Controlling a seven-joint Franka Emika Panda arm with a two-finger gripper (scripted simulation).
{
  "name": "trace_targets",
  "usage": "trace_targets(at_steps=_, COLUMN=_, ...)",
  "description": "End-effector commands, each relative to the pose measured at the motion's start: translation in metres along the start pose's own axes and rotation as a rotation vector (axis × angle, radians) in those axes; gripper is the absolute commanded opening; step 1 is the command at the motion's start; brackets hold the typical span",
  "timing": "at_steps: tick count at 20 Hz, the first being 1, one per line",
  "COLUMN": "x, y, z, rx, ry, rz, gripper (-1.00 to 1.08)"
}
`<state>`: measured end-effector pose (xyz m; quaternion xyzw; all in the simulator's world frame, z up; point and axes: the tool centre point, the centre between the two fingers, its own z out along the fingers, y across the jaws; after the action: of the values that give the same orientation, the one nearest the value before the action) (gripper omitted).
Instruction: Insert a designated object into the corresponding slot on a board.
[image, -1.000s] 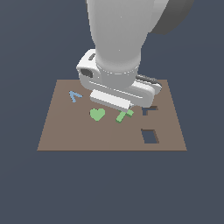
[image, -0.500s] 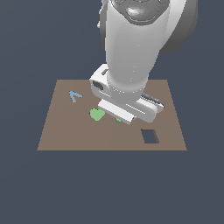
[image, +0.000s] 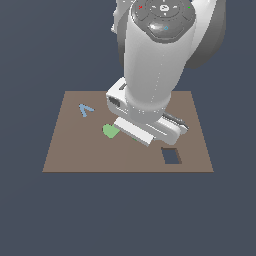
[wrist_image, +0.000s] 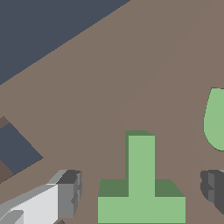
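The light-green T block (wrist_image: 141, 183) lies flat on the brown board (wrist_image: 131, 65). My gripper (wrist_image: 140, 190) is open and straddles it. One grey finger (wrist_image: 66, 192) stands off one end of the crossbar and the other finger (wrist_image: 213, 186) off the opposite end, with a gap on each side. In the exterior view the arm hides both the T block and the T-shaped slot. The board (image: 75, 150) shows there around the arm's hand (image: 142, 131).
A green heart (image: 110, 131) lies close beside the hand and also shows as the heart (wrist_image: 216, 120) near one finger. A blue V-shaped piece sits at the board's far left. A dark rectangular cutout (image: 171, 155), the same cutout (wrist_image: 15, 148), is near the front right.
The arm has come down and turned over the T block. The block and the T-shaped cutout, visible a second ago, are now covered by the arm in the exterior view.
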<state>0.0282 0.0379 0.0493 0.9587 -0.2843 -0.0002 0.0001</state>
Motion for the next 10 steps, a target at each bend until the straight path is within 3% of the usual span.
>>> trace_targets(at_steps=1, x=0.001, y=0.001, z=-0.001, rx=0.000, ry=0.000, rz=0.000, gripper=1.00)
trace_targets(at_steps=10, x=0.000, y=0.001, z=0.018, rx=0.000, ry=0.000, rz=0.000, gripper=1.00)
